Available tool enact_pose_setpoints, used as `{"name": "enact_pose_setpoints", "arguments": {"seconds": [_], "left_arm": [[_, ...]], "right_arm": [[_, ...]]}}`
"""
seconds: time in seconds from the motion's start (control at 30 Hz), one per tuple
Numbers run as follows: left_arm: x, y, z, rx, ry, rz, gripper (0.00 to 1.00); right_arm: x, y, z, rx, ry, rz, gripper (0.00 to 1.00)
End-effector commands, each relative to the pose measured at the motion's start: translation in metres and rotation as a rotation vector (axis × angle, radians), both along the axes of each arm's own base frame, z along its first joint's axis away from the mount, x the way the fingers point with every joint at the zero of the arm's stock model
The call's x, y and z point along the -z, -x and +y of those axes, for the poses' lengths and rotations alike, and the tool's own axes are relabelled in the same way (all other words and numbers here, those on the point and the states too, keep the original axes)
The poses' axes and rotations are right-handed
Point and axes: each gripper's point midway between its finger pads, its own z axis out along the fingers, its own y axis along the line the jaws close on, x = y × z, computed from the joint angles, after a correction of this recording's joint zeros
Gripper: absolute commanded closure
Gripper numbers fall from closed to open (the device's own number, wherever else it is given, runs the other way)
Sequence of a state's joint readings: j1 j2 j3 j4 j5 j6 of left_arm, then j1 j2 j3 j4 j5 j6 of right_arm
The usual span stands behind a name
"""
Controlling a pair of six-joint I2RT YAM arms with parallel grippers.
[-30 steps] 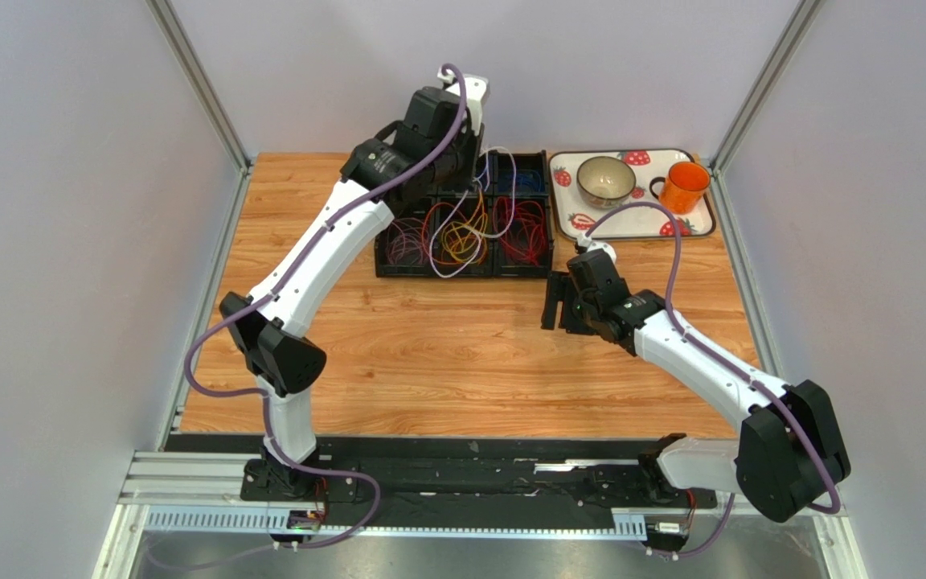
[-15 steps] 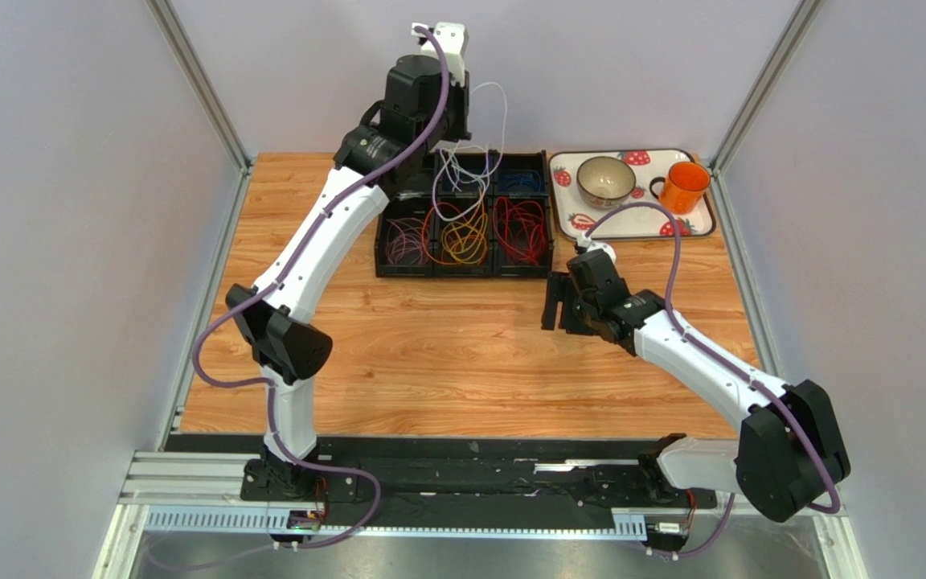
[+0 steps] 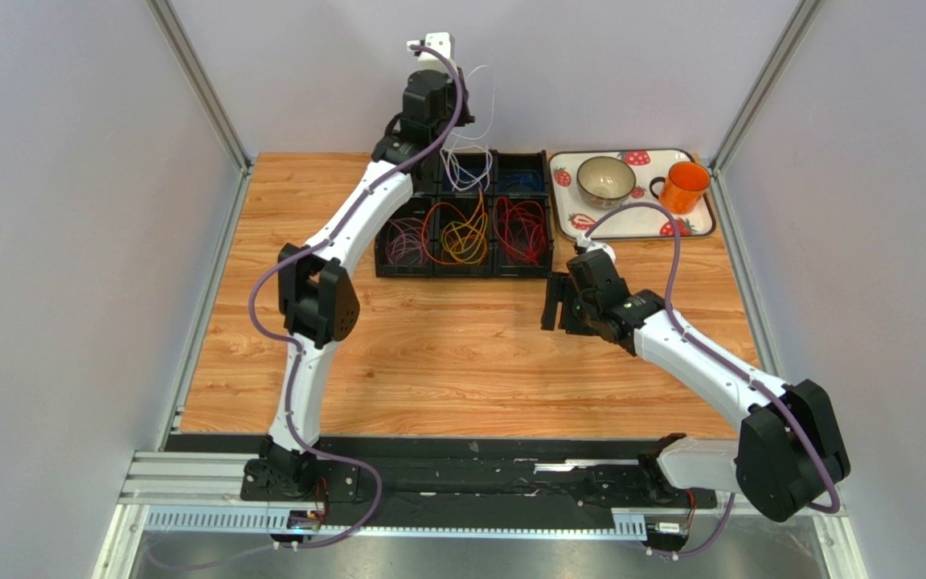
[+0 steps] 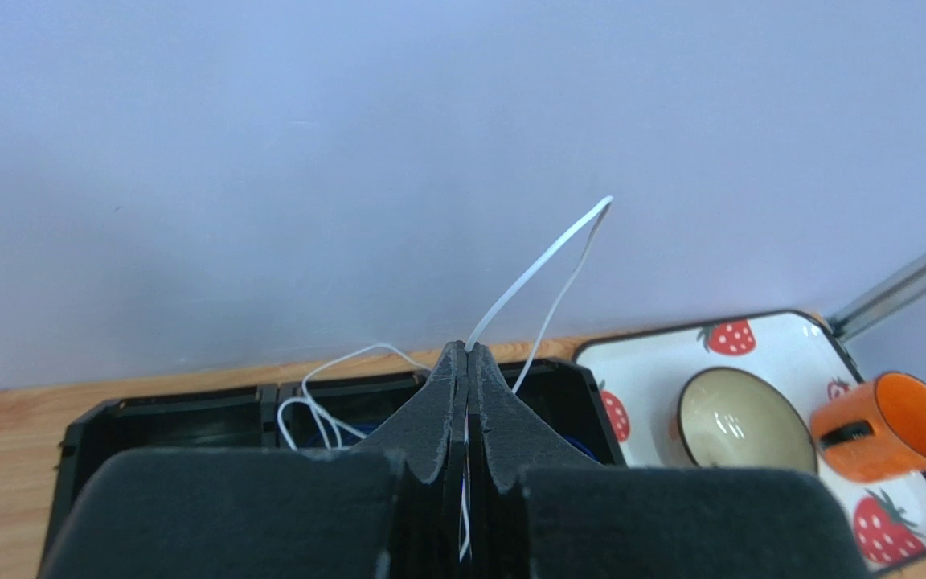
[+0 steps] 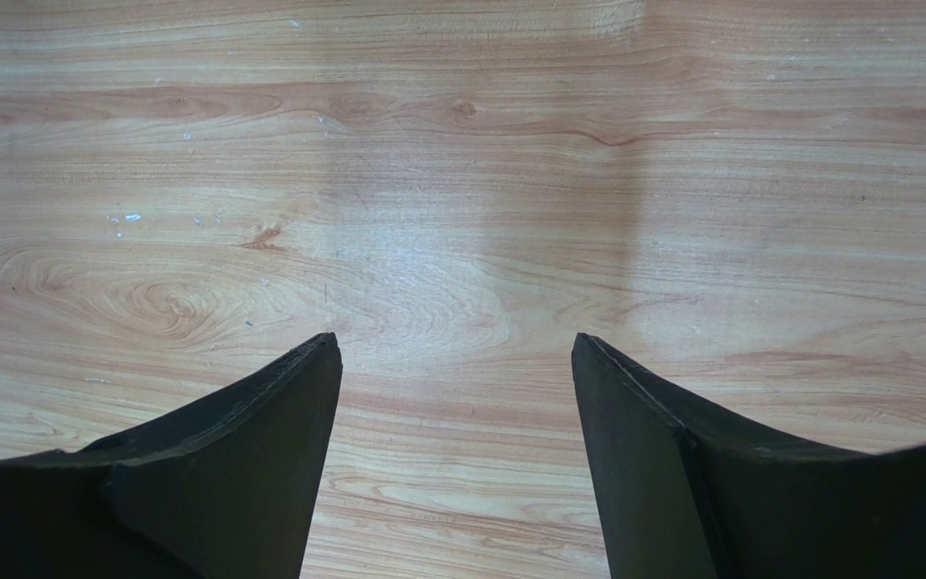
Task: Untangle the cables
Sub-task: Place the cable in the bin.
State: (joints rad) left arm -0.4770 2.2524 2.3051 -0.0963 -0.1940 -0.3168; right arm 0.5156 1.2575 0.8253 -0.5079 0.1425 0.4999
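Note:
The cables lie in loops in a black divided bin (image 3: 495, 273): purple (image 3: 405, 244), orange and yellow (image 3: 463, 237), red (image 3: 523, 229), blue (image 3: 530, 181). My left gripper (image 3: 462, 118) is raised above the bin's back edge and shut on a thin white cable (image 3: 470, 173). In the left wrist view the white cable (image 4: 538, 275) passes between the closed fingertips of that gripper (image 4: 467, 350), with loops rising above them and trailing into the bin (image 4: 166, 410). My right gripper (image 3: 556, 304) hangs low over bare wood in front of the bin's right corner, open and empty (image 5: 456, 344).
A strawberry-patterned tray (image 3: 577, 223) stands right of the bin at the back, holding a beige bowl (image 3: 606, 180) and an orange mug (image 3: 683, 187). The enclosure's back wall is close behind the left gripper. Wooden tabletop (image 3: 456, 362) stretches in front of the bin.
My left arm has come down and drawn back toward the wall, pulling the white cable off the orange and yellow loops. The right arm has not moved.

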Motion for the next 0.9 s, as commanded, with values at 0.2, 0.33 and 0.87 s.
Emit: {"name": "enact_pose_setpoints", "arguments": {"seconds": [0.2,0.33,0.87], "left_arm": [[-0.015,-0.039,-0.010,-0.061,0.152,-0.261,1.00],[0.011,-0.050,-0.007,-0.097,0.097,-0.239,1.00],[0.135,-0.051,0.004,-0.142,-0.036,0.109,1.00]], "right_arm": [[-0.002,-0.003,0.008,-0.024,-0.034,-0.001,0.27],[-0.001,-0.003,0.007,-0.021,-0.028,-0.003,0.27],[0.003,-0.003,0.011,-0.033,-0.036,0.012,0.27]]}}
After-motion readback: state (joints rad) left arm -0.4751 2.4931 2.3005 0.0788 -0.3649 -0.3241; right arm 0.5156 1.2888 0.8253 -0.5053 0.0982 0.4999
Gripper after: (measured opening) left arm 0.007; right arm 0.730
